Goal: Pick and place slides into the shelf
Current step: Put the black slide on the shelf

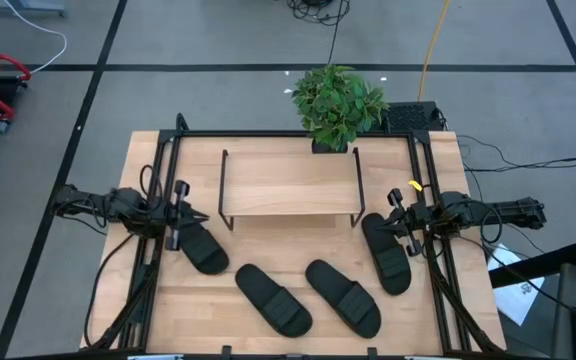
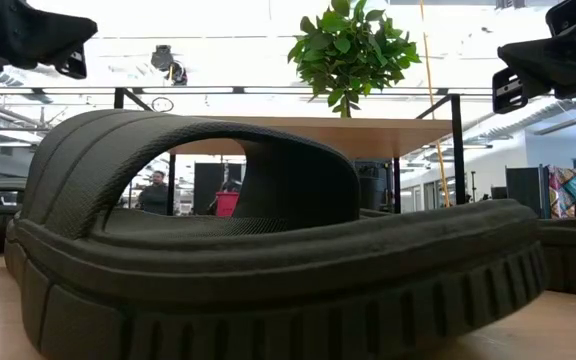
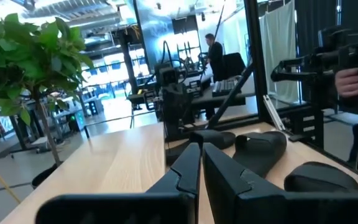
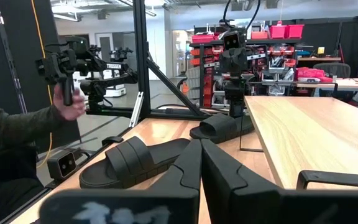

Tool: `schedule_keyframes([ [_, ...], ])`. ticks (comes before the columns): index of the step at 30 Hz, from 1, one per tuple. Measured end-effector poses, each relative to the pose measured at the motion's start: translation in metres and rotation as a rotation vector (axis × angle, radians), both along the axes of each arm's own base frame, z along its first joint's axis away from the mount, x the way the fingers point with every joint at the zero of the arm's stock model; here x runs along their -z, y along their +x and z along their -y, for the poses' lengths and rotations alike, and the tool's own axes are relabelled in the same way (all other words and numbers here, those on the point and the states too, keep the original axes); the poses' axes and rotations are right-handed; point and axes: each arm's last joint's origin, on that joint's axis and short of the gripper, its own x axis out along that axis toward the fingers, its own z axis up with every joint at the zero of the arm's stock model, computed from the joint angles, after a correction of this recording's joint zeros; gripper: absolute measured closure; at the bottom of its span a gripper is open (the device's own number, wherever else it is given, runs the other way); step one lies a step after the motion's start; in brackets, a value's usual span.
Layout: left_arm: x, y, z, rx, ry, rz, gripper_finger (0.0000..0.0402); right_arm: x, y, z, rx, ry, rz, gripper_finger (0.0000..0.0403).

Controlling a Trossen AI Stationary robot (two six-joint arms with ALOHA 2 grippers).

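Black ribbed foam fills the low view, where one slide [image 2: 268, 250] lies right against the lens and blocks most of the table behind it. From above, four slides lie on the pale wooden table [image 1: 168, 320] in the lower half of the frame: the left slide [image 1: 200, 246] just under the left gripper [image 1: 190, 217], two middle slides [image 1: 273, 298] [image 1: 343, 296] side by side at lower centre, and the right slide [image 1: 386, 252] beneath the right gripper [image 1: 395, 214]. All are angled, with oval soles and wide grooved straps.

The shelf [image 1: 290, 184] stands at centre frame, a light plank on thin black wire legs, nothing on it. A leafy green potted plant [image 1: 336, 103] sits just above it at the table's far edge.

Both grippers hover at the shelf's ends, their dark fingers pressed together and holding nothing. In the right wrist view a person's hand [image 4: 72, 102] grips a handle at upper left.
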Motion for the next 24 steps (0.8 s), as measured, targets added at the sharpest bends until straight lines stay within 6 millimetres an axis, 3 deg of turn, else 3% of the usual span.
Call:
schedule_keyframes([
  [6, -0.003, 0.0, 0.0, 0.002, -0.019, 0.027, 0.0376, 0.0, 0.0, 0.0, 0.0, 0.0, 0.0, 0.0403],
  [15, -0.01, -0.002, -0.001, 0.027, -0.204, 0.076, 0.0376, 0.0, 0.0, 0.0, 0.0, 0.0, 0.0, 0.0403],
  [20, -0.023, -0.006, -0.004, -0.049, -0.248, 0.205, 0.0376, 0.001, 0.0, 0.0, 0.0, -0.001, -0.01, 0.0403],
  [24, -0.035, -0.007, -0.004, -0.062, -0.268, 0.096, 0.0376, 0.002, 0.0, 0.0, 0.0, -0.001, -0.017, 0.0403],
])
